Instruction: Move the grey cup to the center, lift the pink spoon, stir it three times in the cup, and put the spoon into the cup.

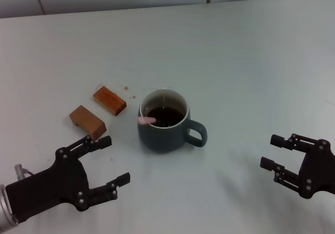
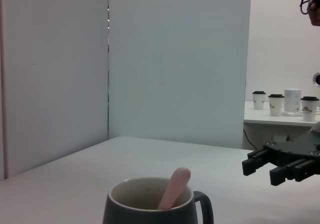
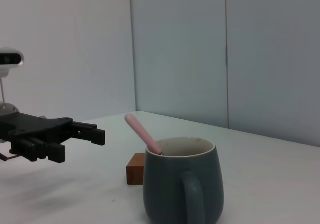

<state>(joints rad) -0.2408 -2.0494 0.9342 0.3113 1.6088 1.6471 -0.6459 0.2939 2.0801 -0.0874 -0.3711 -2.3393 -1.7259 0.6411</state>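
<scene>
And here's the grey cup (image 1: 163, 127), sitting square in the middle of the head view on the white bench (image 1: 251, 61), its loop handle turned toward the lower right of the frame. Dark brown liquid fills it, and the pink spoon (image 1: 146, 121) is in there, its pale handle tip leaning over the rim on the cup's left side. From the left wrist view the spoon (image 2: 174, 188) tilts up out of the cup (image 2: 150, 204), resting against the rim; the right wrist view shows the same lean, handle (image 3: 142, 132) angled away above the cup (image 3: 182, 184).

Down in the lower left of the head view, the left gripper (image 1: 109, 160) hangs released, its fingers spread wide and holding nothing, clear of the cup and near the closer wooden block. Over in the lower right, the right gripper (image 1: 272, 152) is likewise released, fingers apart, well apart from the cup's handle. Neither one touches anything.

Two brown wooden blocks lie to the left of the cup: one (image 1: 109, 100) just up and left of the rim, the other (image 1: 88, 121) further left and lower, near the left gripper's upper finger. A few small brown specks dot the bench between the upper block and the cup.

Paper cups with dark lids (image 2: 276, 103) stand on a far table in the left wrist view.
</scene>
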